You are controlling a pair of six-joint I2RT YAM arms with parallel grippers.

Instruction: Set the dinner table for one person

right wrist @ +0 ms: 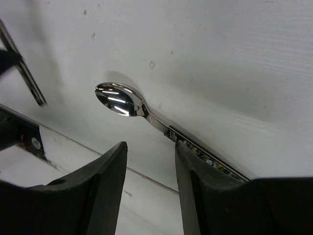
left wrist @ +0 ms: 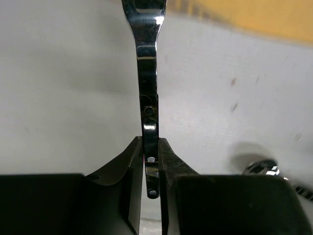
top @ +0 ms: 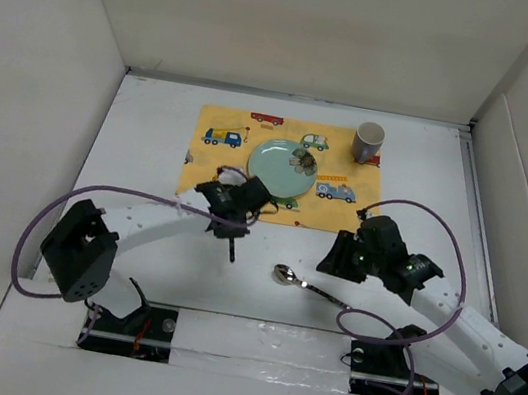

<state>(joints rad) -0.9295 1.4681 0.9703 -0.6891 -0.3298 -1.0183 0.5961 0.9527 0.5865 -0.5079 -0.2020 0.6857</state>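
My left gripper (top: pixel 232 225) (left wrist: pixel 150 147) is shut on a piece of cutlery (left wrist: pixel 148 73) with a dark riveted handle and a shiny metal front, held just above the white dinner table (top: pixel 150 153) at the near edge of the yellow placemat (top: pixel 217 161). I cannot tell if it is a fork or a knife. Its handle end (top: pixel 231 254) sticks out toward the near side. A spoon (top: pixel 284 275) (right wrist: pixel 117 98) with a patterned handle lies on the table. My right gripper (top: pixel 337 260) (right wrist: pixel 149 152) is open, held above the table on the far side of the spoon's handle.
A teal plate (top: pixel 274 169) with a small dark patch near its rim sits mid-placemat. A grey mug (top: pixel 369 142) stands at the mat's far right corner. White panels wall the table. The spoon's bowl also shows in the left wrist view (left wrist: pixel 261 168).
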